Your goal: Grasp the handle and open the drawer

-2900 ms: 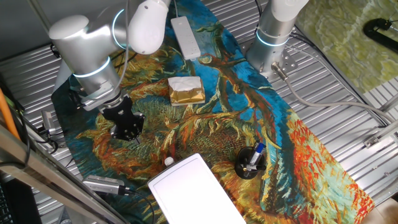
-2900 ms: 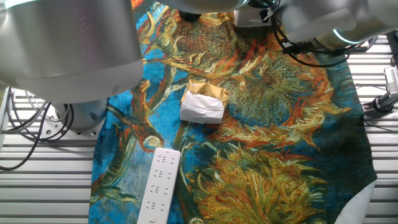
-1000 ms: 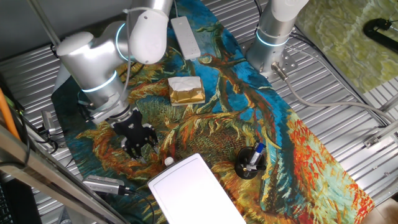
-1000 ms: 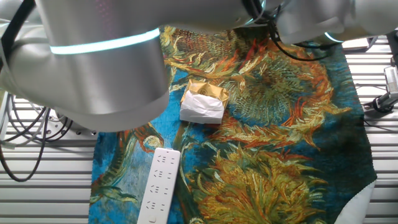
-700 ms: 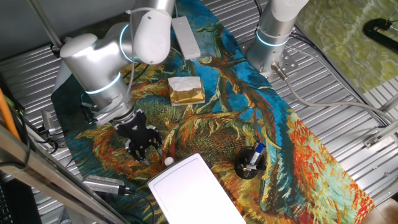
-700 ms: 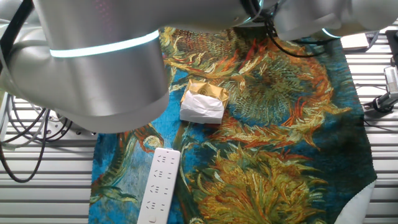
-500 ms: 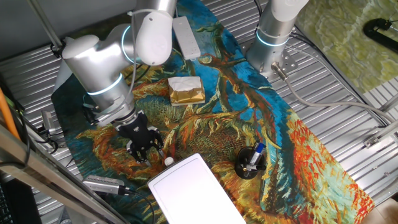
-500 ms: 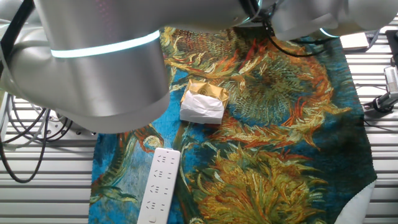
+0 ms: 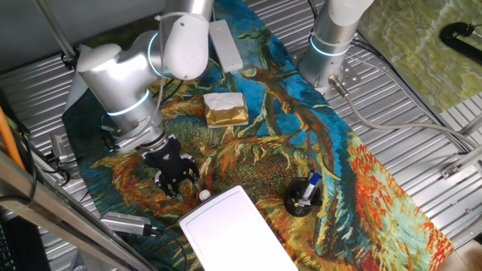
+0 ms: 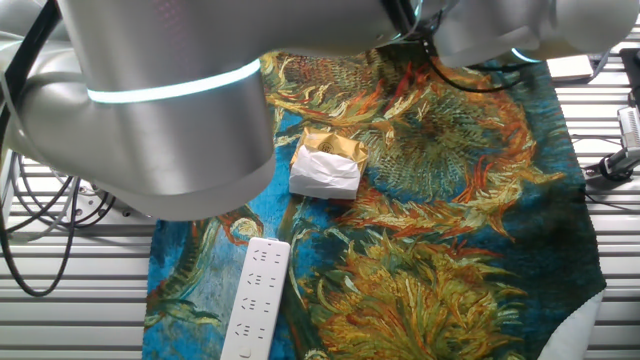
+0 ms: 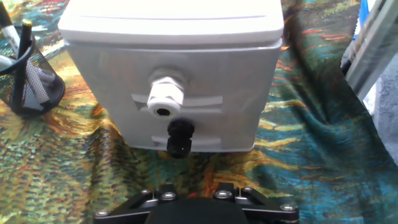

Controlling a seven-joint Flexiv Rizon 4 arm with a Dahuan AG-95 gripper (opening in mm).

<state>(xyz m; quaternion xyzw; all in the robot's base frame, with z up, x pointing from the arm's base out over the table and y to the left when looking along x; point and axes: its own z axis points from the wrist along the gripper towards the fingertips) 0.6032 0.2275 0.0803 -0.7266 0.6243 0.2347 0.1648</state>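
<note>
The drawer is a white flat-topped box (image 9: 235, 230) at the front of the painted cloth. In the hand view its front face (image 11: 236, 81) fills the upper frame, shut flush. A white round knob (image 11: 165, 99) sticks out of the front, with a black knob (image 11: 180, 137) just below it; the white knob also shows in one fixed view (image 9: 203, 196). My gripper (image 9: 179, 183) hangs just left of the box's near corner, a short gap from the knobs, fingers spread and empty. In the hand view the hand's spread black fingers show at the bottom edge.
A black mesh pen cup (image 9: 303, 199) stands beside the box, also seen in the hand view (image 11: 28, 78). A gold-and-white foil block (image 9: 225, 109) (image 10: 325, 165) lies mid-cloth. A white power strip (image 9: 224, 44) (image 10: 255, 300) lies farther back. A second arm's base (image 9: 330, 47) stands at the back right.
My gripper has moved right and forward across the cloth towards the box's knob end, with little motion in the last half second. Nothing else has moved.
</note>
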